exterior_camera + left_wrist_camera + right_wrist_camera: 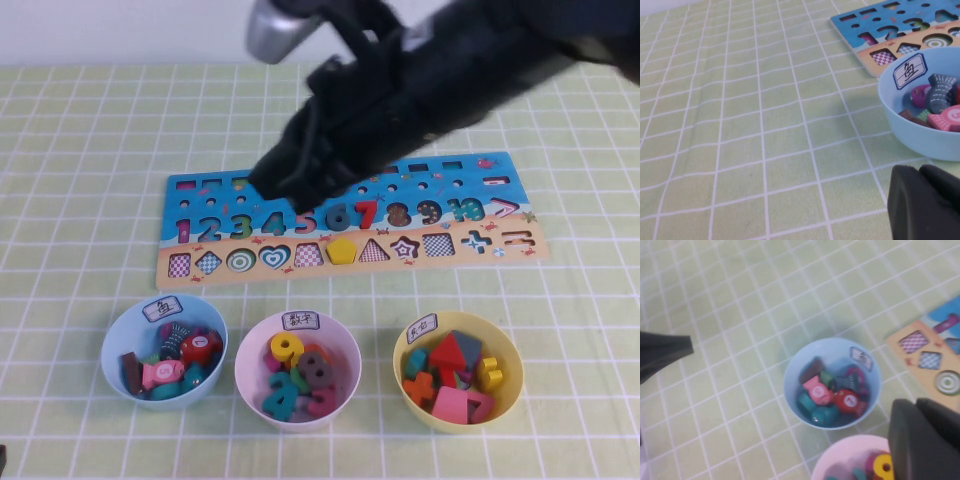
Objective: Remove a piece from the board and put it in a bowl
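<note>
The red piece [200, 347] with its whitish mark lies in the pale blue bowl [108, 352] among several other pieces; the right wrist view shows it there too [847, 401]. The bowl [792, 385] carries a white label [162, 309] and stands in front of the board's [520, 245] left end. My right gripper [272, 185] hangs high over the board's left half, shut and empty [917, 407]. My left gripper [920, 169] is shut and empty, low over the cloth next to the blue bowl [920, 137].
A pale pink bowl [246, 352] of number pieces and a yellow bowl [402, 345] of shape pieces stand right of the blue one. A yellow pentagon piece [343, 250] and several numbers sit in the board. Green checked cloth covers the table.
</note>
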You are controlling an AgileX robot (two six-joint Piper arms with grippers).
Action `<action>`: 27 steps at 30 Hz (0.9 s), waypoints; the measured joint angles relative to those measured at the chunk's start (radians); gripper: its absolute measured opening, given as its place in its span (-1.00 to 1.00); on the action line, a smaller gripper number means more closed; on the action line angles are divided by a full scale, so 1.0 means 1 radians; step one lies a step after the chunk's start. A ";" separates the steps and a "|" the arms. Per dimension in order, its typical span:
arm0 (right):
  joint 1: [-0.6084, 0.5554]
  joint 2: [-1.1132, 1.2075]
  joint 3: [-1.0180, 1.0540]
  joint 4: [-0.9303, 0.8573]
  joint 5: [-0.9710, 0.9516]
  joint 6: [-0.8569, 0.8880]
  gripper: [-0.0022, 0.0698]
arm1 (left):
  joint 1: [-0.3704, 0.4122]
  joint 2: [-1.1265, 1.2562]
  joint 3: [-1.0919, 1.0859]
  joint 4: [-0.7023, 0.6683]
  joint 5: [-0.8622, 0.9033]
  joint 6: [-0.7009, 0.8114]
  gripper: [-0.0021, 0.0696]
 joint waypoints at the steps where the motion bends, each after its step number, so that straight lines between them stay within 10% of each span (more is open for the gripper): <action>1: 0.000 -0.048 0.058 -0.004 -0.042 0.002 -0.98 | 0.000 0.000 0.000 0.000 0.000 0.000 -0.96; 27: -0.049 -0.772 0.916 -0.076 -0.450 -0.005 -0.98 | 0.000 0.000 0.000 0.000 0.000 0.000 -0.96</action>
